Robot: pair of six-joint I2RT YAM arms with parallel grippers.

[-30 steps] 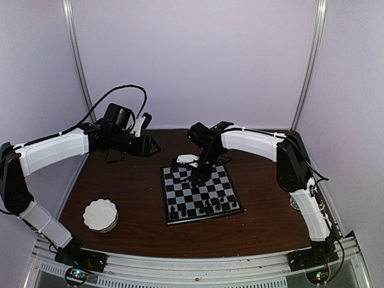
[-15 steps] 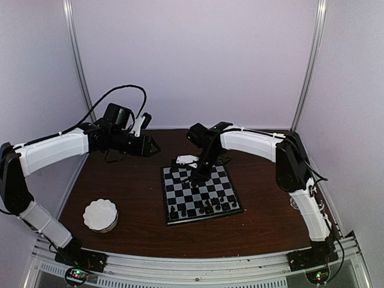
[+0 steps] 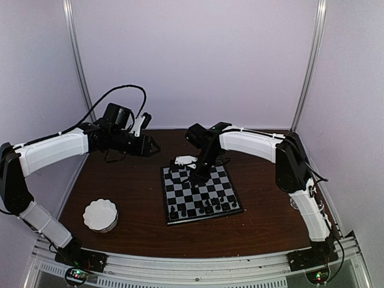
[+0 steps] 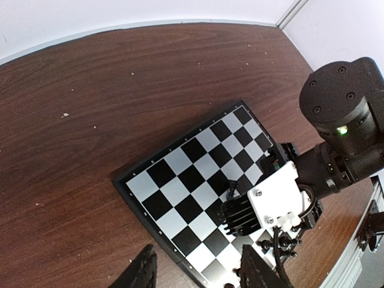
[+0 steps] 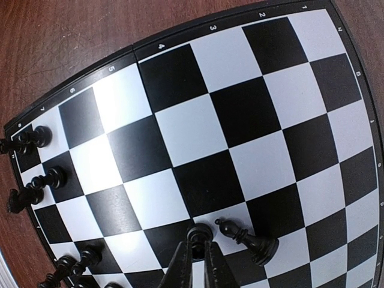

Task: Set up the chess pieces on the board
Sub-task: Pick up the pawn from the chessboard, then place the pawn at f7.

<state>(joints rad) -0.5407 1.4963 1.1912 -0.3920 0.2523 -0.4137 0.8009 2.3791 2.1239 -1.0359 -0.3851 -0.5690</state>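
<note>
one black piece [image 5: 199, 233] is the matter of this step. the right gripper [image 5: 197, 247] stands over the board [image 5: 198, 129] with its jaws pressed together on the head of this piece, which sits on a square in the middle part of the board. i judge it a pick, with the grip made and the lift not yet begun. the other pieces [image 5: 51, 177] are lined along one rim of the board, so the task looks well along but not finished.

just beside the black piece is a second piece [image 5: 249, 240], almost touching it; it lies tipped on its side. the next move calls for a straight lift, high enough that the base passes over this neighbour, and then probably a carry to a free square near the row.

the room is good: the squares in the centre and toward the opposite rim are bare, so the path there is open. at the row the pieces stand close together and close to the thin dark rim, and beyond it is the brown counter [image 5: 72, 36]. a careless placing could push one off the board.

the left gripper [image 4: 199, 252] hangs above the counter beyond the board's far left corner, jaws wide and holding nothing, well apart from the right gripper. the white dish [image 3: 100, 215] lies on the near left of the counter, away from the work.
</note>
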